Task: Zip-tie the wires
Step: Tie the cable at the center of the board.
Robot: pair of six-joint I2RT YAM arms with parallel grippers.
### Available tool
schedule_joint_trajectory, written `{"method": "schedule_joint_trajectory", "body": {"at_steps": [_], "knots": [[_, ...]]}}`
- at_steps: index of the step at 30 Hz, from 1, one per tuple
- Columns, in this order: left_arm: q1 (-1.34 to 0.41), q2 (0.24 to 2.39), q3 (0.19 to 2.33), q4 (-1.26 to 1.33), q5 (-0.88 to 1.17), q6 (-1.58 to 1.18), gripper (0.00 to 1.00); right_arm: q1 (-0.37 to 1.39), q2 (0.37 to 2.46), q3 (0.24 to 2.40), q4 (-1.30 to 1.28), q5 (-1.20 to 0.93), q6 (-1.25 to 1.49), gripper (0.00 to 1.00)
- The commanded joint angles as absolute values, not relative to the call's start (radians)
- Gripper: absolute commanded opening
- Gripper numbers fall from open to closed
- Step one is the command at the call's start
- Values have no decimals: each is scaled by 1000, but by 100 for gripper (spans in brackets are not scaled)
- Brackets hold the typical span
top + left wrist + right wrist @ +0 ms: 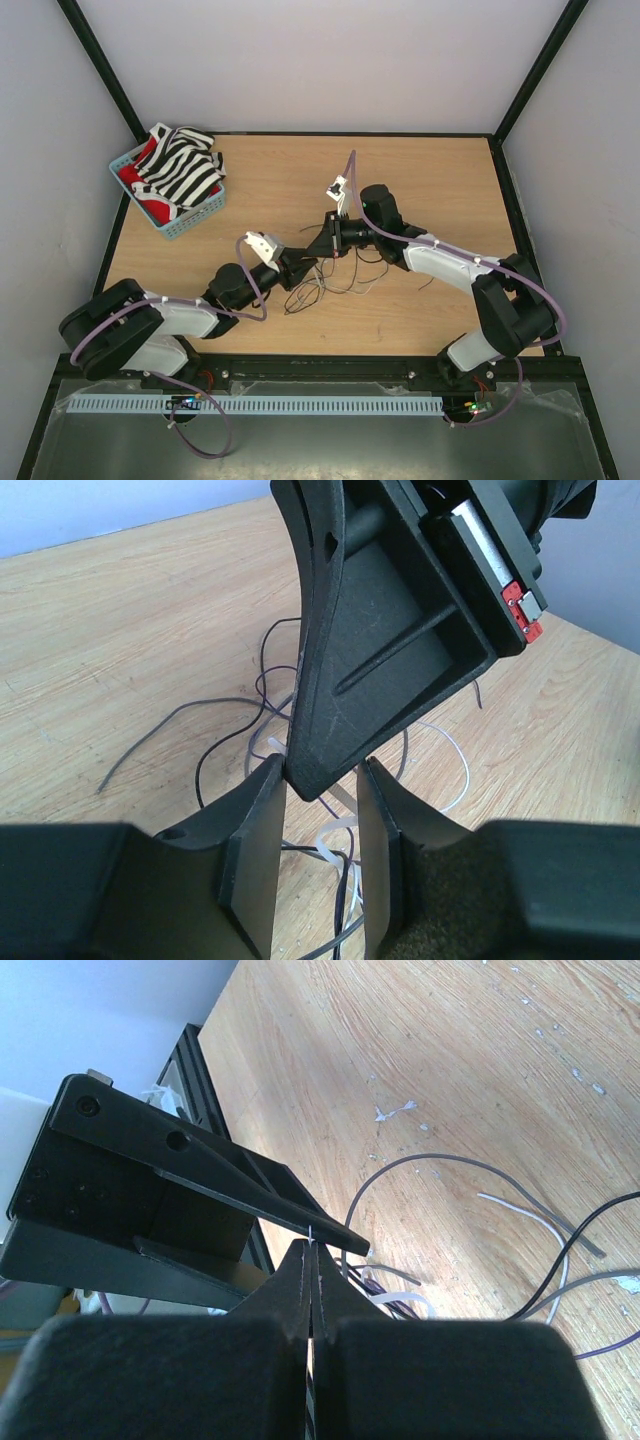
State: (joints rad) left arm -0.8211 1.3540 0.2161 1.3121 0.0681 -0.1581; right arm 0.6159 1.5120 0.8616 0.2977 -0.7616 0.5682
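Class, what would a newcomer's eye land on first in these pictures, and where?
Mid-table, the left claw and the right claw meet tip to tip above the wires, a loose dark tangle. At the far left corner, a zebra-striped cloth sits in a blue basket.

The way down onto the loose tangle of thin dark and pale wires (330,283) is blocked. Just above it, the black left end effector (320,842) and the black right end effector (312,1260) meet, the right one's closed tip sitting between the left one's parted fingers (250,850). Both arms slant in from the tangle's near side. Far back-left of the tangle, a light-blue plastic basket (185,225) heaped with striped cloth fills the corner. Behind and right of the tangle, the bare wooden desk (440,180) is open.
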Motion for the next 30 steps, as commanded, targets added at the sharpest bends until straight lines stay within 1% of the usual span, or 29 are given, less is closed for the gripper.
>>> {"method": "schedule_joint_trajectory", "body": {"at_steps": [1, 5, 10, 14, 18, 21, 30], "knots": [[-822, 1372, 239, 1336, 98, -173, 34, 621, 1477, 871, 341, -746, 584, 0], [-822, 1387, 236, 1336, 120, -194, 34, 621, 1481, 898, 341, -735, 589, 0], [-822, 1407, 236, 1337, 143, -218, 37, 621, 1490, 923, 339, -730, 591, 0], [-822, 1418, 236, 1337, 149, -225, 37, 621, 1492, 929, 339, -729, 594, 0], [-822, 1426, 238, 1338, 154, -230, 29, 620, 1489, 929, 339, -724, 594, 0], [-823, 1433, 238, 1338, 162, -239, 26, 619, 1489, 937, 340, -716, 592, 0], [-822, 1449, 227, 1338, 168, -268, 20, 614, 1511, 1009, 331, -718, 592, 0]]}}
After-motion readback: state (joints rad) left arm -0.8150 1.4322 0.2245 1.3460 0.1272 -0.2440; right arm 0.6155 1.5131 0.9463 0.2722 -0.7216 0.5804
